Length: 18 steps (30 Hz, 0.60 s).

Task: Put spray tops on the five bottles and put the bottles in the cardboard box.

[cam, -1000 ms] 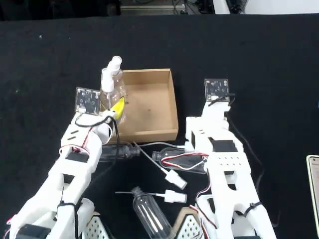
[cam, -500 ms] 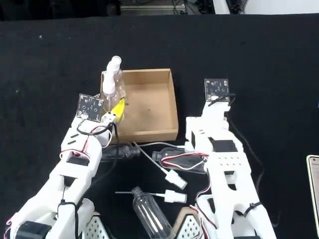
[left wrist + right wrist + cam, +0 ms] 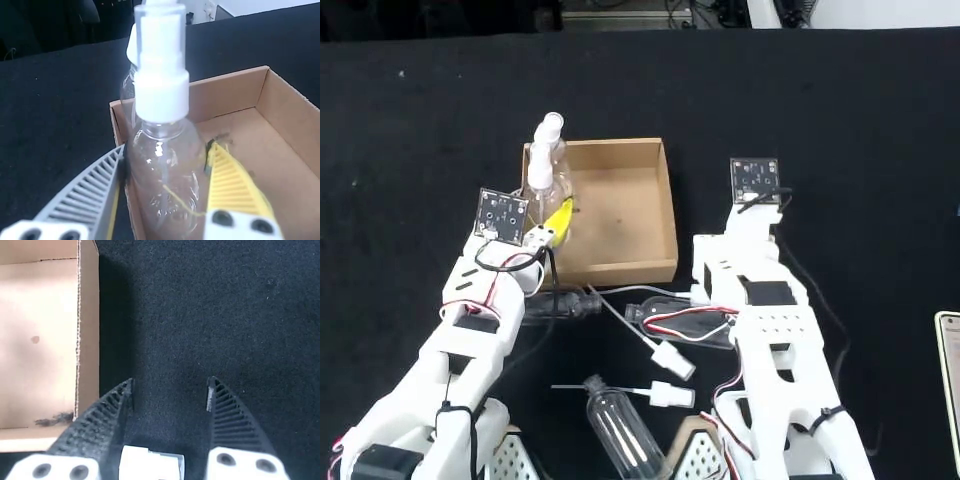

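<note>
Two clear bottles with white spray tops stand in the far-left part of the cardboard box [image 3: 670, 205]. My left gripper [image 3: 167, 147] is open, its grey and yellow fingers close on either side of the nearer bottle [image 3: 165, 170], with a thin gap at the grey one. From above, that gripper [image 3: 552, 218] sits at the box's left wall beside the bottle [image 3: 540, 185]. My right gripper [image 3: 170, 385] is open and holds nothing, over the black table just right of the box wall [image 3: 87, 315]. Two loose spray tops [image 3: 672, 358] [image 3: 670, 395] lie between the arms.
Three uncapped bottles lie on the table near the arms: one in front [image 3: 620, 425], one partly under the right arm [image 3: 655, 315], one under the left arm [image 3: 565, 303]. A flat pale object [image 3: 948, 370] sits at the right edge. The box floor [image 3: 260, 150] is bare on its right side.
Over the last second the left wrist drew back and tipped slightly, and the bottle between its fingers came more upright in the box. The right arm kept still.
</note>
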### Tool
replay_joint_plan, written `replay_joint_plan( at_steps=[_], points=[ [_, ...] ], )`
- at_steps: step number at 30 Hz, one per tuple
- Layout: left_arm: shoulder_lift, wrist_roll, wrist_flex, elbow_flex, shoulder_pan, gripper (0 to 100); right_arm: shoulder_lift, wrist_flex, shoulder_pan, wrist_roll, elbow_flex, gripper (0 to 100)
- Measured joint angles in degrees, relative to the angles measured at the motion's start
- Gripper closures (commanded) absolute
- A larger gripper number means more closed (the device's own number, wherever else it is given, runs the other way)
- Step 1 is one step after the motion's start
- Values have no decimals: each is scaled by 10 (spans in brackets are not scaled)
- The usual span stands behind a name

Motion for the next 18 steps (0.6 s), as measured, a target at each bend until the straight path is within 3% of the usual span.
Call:
replay_joint_plan(
  at_steps=[18],
  points=[
    [0,-1,0,0,-25,729,0,0,0,0,0,790]
  ],
)
